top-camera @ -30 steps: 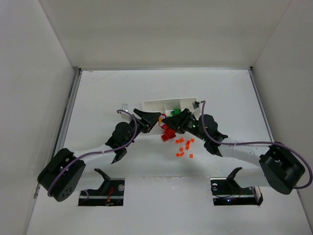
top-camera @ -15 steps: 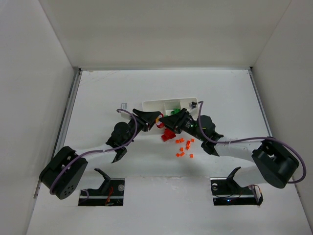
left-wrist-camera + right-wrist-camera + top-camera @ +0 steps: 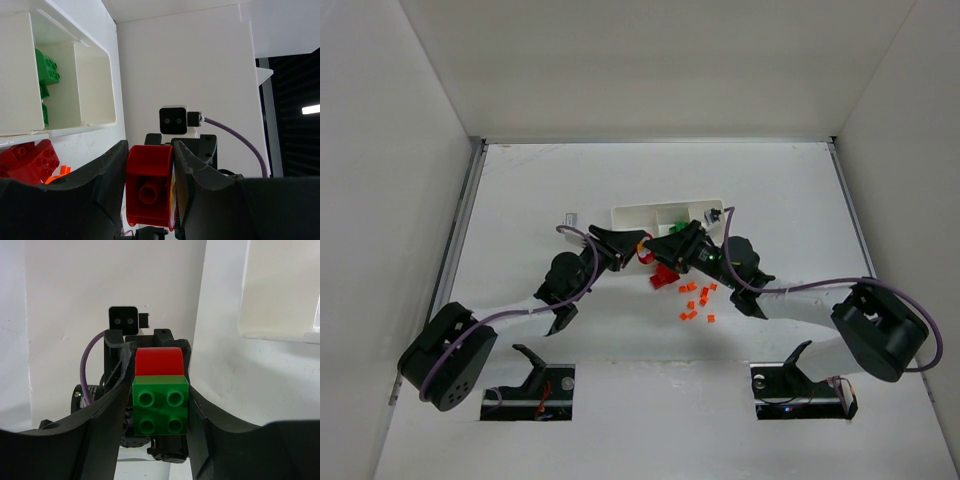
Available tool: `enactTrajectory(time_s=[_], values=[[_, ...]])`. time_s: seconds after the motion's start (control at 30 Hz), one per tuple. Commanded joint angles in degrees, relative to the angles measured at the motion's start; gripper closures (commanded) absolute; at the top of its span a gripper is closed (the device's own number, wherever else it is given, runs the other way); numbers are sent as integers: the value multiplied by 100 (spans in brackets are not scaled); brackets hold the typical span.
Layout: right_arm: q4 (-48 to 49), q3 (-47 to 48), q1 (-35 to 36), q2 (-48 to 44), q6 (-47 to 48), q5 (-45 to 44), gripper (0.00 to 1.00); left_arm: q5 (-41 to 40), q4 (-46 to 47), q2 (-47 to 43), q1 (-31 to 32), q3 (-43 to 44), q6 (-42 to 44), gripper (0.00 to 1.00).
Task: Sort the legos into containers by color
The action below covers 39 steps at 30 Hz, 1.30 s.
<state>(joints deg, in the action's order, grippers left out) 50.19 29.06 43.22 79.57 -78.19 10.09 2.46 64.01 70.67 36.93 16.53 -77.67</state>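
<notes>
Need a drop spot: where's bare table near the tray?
Bare table behind the tray up to the back wall, and at far left and right. Crowded in front: left gripper, right gripper, red bricks, orange bits.

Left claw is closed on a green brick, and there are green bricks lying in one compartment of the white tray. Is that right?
Not quite. The left wrist view shows the left claw closed on a red brick, not a green one. The rest holds: green bricks lie in one compartment of the white tray.
</notes>
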Motion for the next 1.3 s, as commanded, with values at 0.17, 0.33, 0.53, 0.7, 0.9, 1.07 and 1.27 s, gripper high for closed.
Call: enactTrajectory(time_s=[0.17,0.33,0.53,0.7,0.9,1.07,1.27], values=[[377,-216,-117,-284,234,-7,42,106,112,-317,-85,-80,32,89],[281,-260,-187,-311,340,-59,42,97,24,-423,-85,-98,59,89],[263,-216,-205,-267,463,-103,48,106,-90,-440,-23,-107,120,90],[263,-260,-240,-319,542,-200,55,114,-178,-476,-85,-168,138,90],[263,-269,-240,-425,621,-209,63,123,-222,-458,-94,-151,199,90],[158,-348,-327,-661,683,-279,67,202,-353,-581,-243,-177,243,90],[-395,-322,-477,-1039,937,-279,67,317,-679,-897,-498,-265,340,90]])
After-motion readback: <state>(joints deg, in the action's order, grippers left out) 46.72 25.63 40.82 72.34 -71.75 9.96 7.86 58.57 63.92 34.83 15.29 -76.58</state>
